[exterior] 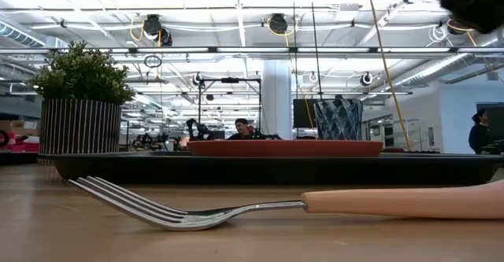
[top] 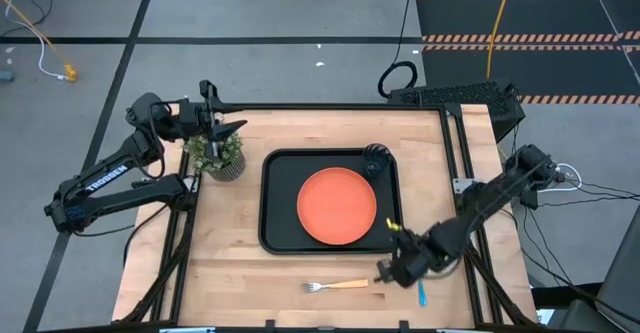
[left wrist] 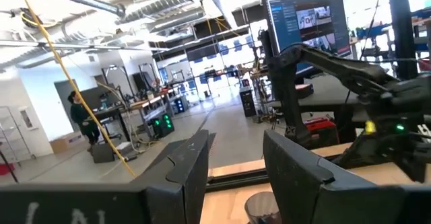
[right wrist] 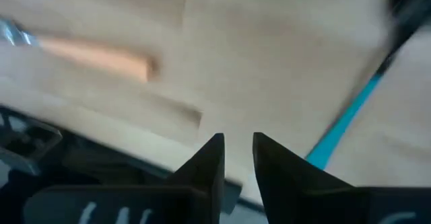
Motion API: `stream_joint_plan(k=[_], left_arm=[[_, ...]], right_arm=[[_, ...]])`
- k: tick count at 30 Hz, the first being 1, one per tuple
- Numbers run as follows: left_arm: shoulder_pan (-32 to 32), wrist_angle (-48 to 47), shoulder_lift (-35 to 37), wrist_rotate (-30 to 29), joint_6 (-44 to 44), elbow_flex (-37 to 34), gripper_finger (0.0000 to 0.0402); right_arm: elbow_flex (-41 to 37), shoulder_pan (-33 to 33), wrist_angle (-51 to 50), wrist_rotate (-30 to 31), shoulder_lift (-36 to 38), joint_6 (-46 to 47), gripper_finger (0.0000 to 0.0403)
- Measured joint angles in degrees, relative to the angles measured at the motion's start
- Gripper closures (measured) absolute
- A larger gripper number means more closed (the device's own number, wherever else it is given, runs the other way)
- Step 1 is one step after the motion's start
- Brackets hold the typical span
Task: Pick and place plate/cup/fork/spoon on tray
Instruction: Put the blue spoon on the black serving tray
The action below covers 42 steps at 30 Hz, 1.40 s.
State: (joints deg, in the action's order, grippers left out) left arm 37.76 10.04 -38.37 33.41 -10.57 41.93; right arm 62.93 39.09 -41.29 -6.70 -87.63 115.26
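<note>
The black tray (top: 275,213) lies mid-table with the orange plate (top: 337,206) flat on it and the dark grey cup (top: 375,161) upright in its far right corner. The fork (top: 335,286) lies flat on the table in front of the tray and fills the foreground of the low view (exterior: 236,207). The blue-handled spoon (top: 422,293) lies on the table near the right front edge. My right gripper (top: 390,271) hovers between fork and spoon, fingers a narrow gap apart (right wrist: 237,150) and empty. My left gripper (top: 225,128) is open (left wrist: 236,157) above the potted plant.
A potted green plant (top: 218,155) in a striped pot stands at the far left of the table, beside the tray. The table's front edge runs close in front of the fork and spoon. Bare wood lies left of and in front of the tray.
</note>
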Motion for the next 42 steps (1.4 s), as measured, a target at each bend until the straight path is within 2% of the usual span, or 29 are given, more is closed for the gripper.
stream_joint_plan(k=[6, 9, 14, 18, 22, 26, 32, 42], left_arm=[[-0.9, 0.4, 0.0, 0.1, 0.9, 0.0, 0.0256], [-1.9, 0.6, 0.0, 0.2, 1.9, 0.0, 0.0256], [-4.0, -0.6, 0.0, 1.6, 2.0, 0.0, 0.0256], [-5.4, -1.7, 0.0, 4.3, 1.7, 0.0, 0.0256], [-6.6, -2.5, 0.0, 4.3, 1.7, 0.0, 0.0256], [-7.6, -2.9, -0.4, 4.3, 1.7, 0.0, 0.0256], [-8.7, -2.8, -2.5, 4.3, 0.7, 0.0, 0.0256], [-9.5, -1.1, -3.6, 4.3, 0.4, 0.0, 0.0256]], right_arm=[[0.0, 4.3, 10.9, -0.9, -7.1, 6.6, 0.0308], [0.0, 4.9, 12.9, -2.0, -9.4, 7.7, 0.0288], [0.0, 4.9, 7.9, -7.1, -9.6, 12.1, 0.0260], [-0.1, 5.2, 4.3, -8.4, -7.6, 14.5, 0.0248], [0.0, 5.2, -3.2, -8.2, -6.5, 14.5, 0.0246], [-0.1, 5.2, -10.9, -5.1, -6.5, 14.6, 0.0245], [-0.1, 4.9, -14.1, 0.8, -6.7, 14.6, 0.0245], [-0.1, 4.9, -14.3, 2.3, -9.6, 13.9, 0.0245]])
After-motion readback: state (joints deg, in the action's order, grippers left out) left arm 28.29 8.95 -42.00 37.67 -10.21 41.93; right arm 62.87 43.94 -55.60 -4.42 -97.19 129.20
